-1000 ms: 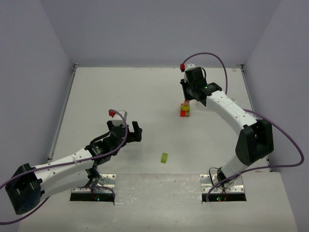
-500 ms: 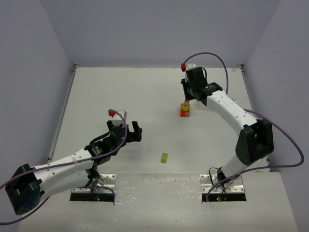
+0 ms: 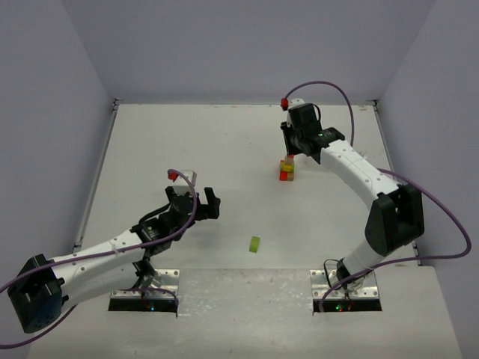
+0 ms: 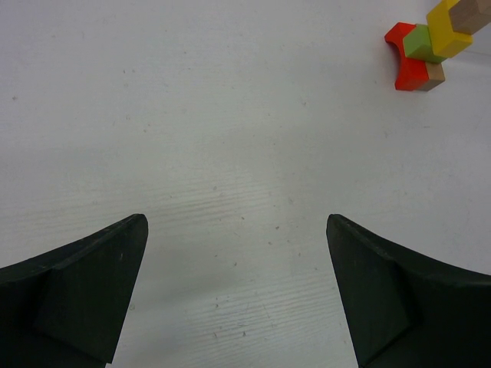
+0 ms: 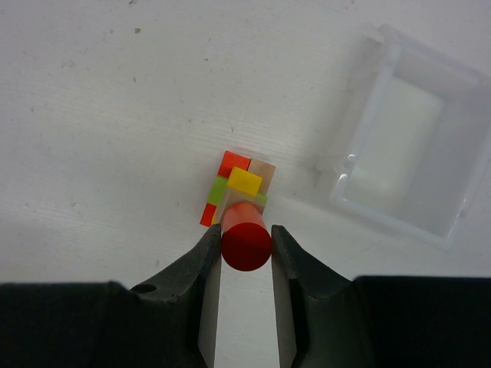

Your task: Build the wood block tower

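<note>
Seen from above, a white desk [image 3: 187, 142] fills the frame, with two white arms reaching in from the bottom edge.

At lower left, the left tool [image 3: 196, 200] hangs over bare desk with its fingers spread wide apart, holding nothing. In the left wrist view, the two dark fingers [image 4: 92, 284] sit at the bottom corners. The left tool [image 4: 238, 222] has only desk [image 4: 230, 138] between them.

Just right of centre and low in the overhead frame, a single green block [image 3: 255, 244] lies alone on the desk. It is well apart from both tools.

Further right and higher, the tower [image 3: 287, 170] stands on the desk as a small stack of red, green and yellow pieces. The left wrist view shows the tower [image 4: 426, 50] at its upper right corner, with plain wood pieces among the red, green and yellow ones.

The right tool [image 3: 289, 155] points down right over the tower's top. In the right wrist view, the right tool [image 5: 245, 230] is clamped on a red cylinder [image 5: 246, 239], one finger against each side. The cylinder lies directly above the plain wood top block of the tower [image 5: 238, 192]. Whether it rests on that block cannot be told.

At the upper right of that view, a clear tray [image 5: 360, 165] sits on the desk near the tower, not touching it.
</note>
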### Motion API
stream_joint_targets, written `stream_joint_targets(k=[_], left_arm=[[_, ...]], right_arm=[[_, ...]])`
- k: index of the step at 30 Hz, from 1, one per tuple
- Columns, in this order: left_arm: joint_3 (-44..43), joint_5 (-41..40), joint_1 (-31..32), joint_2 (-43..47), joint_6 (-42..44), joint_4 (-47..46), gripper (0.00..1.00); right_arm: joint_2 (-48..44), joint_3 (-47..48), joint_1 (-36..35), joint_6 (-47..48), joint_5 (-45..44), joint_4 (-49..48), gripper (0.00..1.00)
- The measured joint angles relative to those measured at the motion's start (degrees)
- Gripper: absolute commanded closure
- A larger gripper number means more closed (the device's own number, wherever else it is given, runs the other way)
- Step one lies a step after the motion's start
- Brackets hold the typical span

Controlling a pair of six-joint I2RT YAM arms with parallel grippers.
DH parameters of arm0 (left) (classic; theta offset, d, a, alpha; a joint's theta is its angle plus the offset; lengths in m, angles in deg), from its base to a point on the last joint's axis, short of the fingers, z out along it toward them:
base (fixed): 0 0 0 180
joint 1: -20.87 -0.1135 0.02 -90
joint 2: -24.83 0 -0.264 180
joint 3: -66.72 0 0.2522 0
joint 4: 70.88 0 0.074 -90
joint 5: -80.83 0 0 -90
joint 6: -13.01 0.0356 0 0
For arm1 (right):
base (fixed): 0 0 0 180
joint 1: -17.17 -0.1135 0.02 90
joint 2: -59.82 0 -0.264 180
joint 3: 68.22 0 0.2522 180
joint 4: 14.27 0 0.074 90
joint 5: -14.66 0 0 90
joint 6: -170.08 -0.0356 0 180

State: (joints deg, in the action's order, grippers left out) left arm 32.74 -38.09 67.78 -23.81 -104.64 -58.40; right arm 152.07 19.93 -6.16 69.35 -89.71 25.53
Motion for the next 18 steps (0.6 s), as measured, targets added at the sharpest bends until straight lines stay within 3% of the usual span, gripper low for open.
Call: stream_joint_targets(k=[10,18], left_arm=[[0.0,0.2,0.0,0.0,0.2,0.0,0.0],[0.0,0.2,0.0,0.0,0.2,0.0,0.0]], right_arm=[[0.1,0.0,0.0,-0.1,0.1,0.0,0.66],[0.1,0.0,0.1,-0.9,0.2,0.2,0.48]])
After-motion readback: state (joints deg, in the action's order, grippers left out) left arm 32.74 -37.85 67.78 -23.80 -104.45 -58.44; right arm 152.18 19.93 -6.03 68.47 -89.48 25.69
